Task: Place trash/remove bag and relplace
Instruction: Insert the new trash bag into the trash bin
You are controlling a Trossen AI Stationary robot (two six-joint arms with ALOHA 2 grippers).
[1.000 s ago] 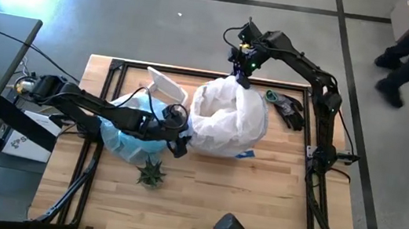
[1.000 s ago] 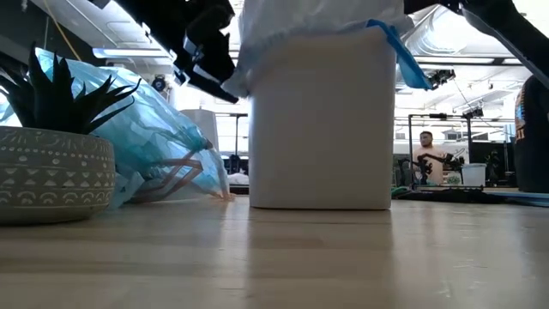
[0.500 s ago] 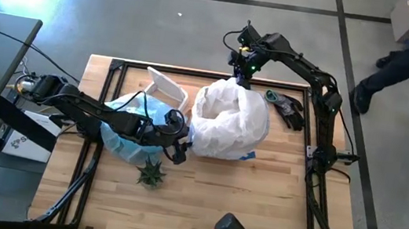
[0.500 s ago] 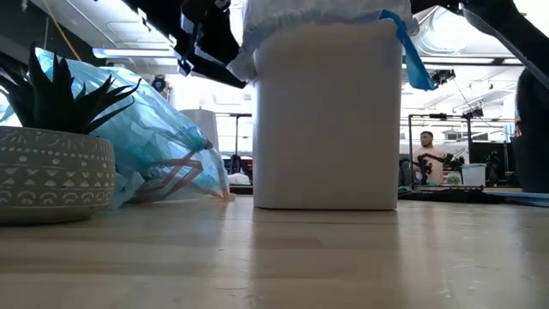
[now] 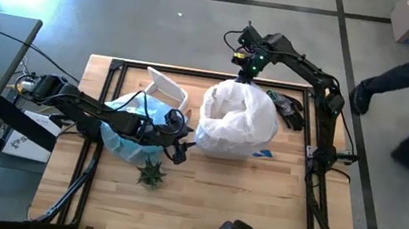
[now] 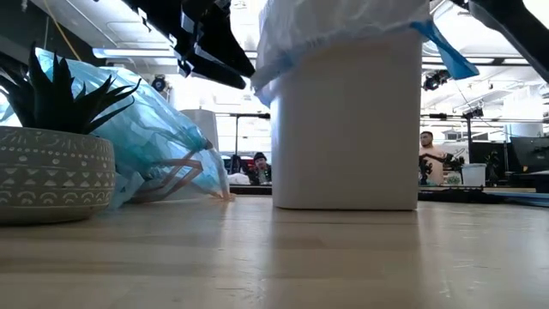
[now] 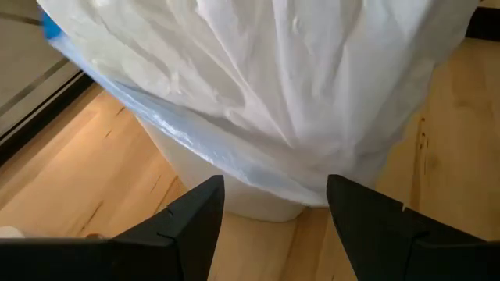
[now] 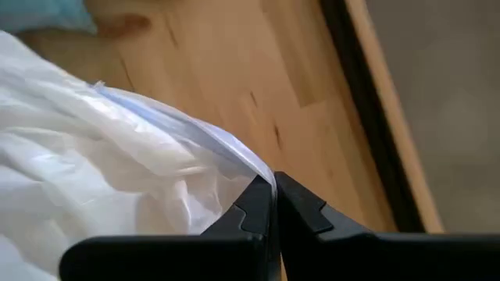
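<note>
The potted plant (image 6: 53, 159) sits closest to the low camera, on the wooden counter (image 5: 202, 193). Just behind it lies a full light-blue bag (image 5: 127, 132), already out of the bin, with a brown piece of trash (image 6: 176, 182) showing through its side. A white lid (image 5: 167, 88) lies by the far side of that bag.

Next comes the left pincer (image 5: 183, 137). Its fingers are about half open and hold nothing. It hangs just beside the white bin (image 6: 345, 129), facing the bin's wall.

The bin stands in the middle of the counter. A fresh white bag (image 5: 237, 119) is in it, and the top is folded down over the rim. Inside I can see only the bag, no trash.

At the far edge of the bin is the right pincer (image 5: 244, 75). It is squeezed tight on the bag's edge.

I think the step now is fitting the new bag on the bin. Next, the right pincer should probably let go of the bag's edge and move away.
</note>
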